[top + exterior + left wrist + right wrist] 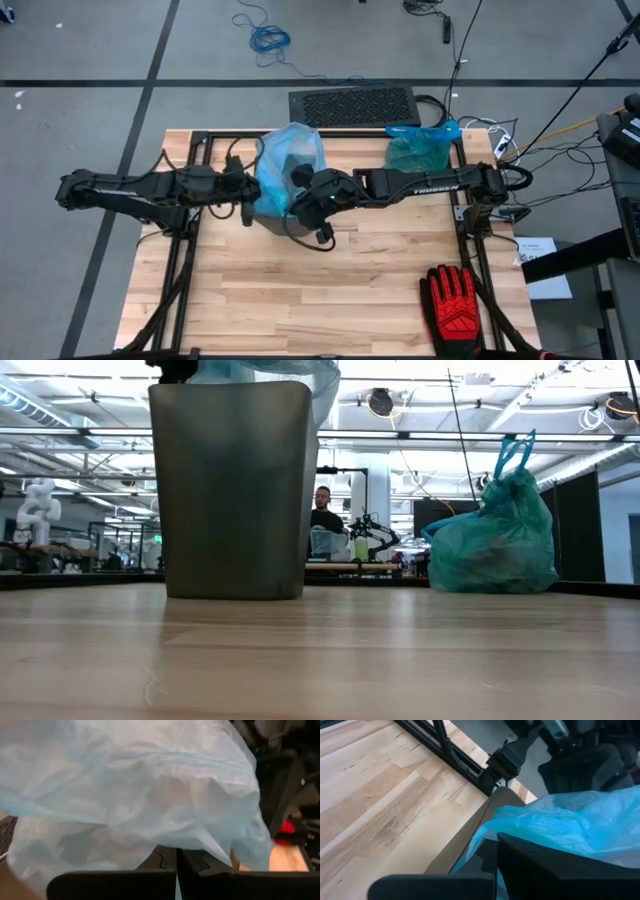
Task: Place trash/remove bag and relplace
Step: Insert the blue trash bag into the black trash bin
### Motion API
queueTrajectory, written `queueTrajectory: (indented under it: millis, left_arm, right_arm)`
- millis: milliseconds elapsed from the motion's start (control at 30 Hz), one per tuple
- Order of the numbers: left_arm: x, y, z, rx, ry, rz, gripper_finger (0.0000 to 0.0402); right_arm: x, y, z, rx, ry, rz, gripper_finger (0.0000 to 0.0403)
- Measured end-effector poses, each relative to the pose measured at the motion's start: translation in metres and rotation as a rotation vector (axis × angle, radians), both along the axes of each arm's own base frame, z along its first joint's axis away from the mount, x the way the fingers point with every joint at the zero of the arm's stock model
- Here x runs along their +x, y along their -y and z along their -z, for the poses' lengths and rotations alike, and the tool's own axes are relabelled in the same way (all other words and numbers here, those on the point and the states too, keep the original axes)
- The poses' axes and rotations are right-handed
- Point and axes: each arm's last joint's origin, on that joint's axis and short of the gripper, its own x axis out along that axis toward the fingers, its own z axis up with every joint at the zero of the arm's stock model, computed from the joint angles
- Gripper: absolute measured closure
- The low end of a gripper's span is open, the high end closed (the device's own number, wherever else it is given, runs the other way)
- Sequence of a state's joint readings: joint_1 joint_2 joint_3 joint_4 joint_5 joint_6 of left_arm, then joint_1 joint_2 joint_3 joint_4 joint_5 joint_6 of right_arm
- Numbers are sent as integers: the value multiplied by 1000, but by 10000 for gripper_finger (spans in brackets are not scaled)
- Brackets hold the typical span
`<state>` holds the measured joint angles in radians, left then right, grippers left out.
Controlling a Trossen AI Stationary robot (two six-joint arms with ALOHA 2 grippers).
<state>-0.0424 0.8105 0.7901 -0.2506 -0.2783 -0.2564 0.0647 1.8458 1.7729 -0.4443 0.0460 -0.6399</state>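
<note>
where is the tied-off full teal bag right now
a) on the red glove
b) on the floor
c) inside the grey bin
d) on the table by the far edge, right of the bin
d: in the high view the full teal bag rests on the table near its far edge, right of the grey bin, apart from the red glove.

White lettering reading "TROSSEN" is showing along the right arm point(425, 186) in the high view, while the printing on the white paper sheet point(545, 265) lying beside the surface point(330, 290) is appearing too small to read.
</note>
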Motion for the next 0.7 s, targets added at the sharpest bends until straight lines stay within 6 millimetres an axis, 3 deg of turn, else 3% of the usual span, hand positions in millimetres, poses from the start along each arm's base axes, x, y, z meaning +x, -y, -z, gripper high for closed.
queueTrajectory:
  millis: [267,567,700]
  left_arm:
    - [-5,3,12,-55,-130,30,401]
    - [37,9,42,-20,-304,78,401]
    - [50,9,40,6,-376,66,401]
  right_arm:
    - [0,0,0,-5,0,-3,403]
    - [1,5,-1,-7,8,8,403]
    - [1,7,-1,-1,8,10,403]
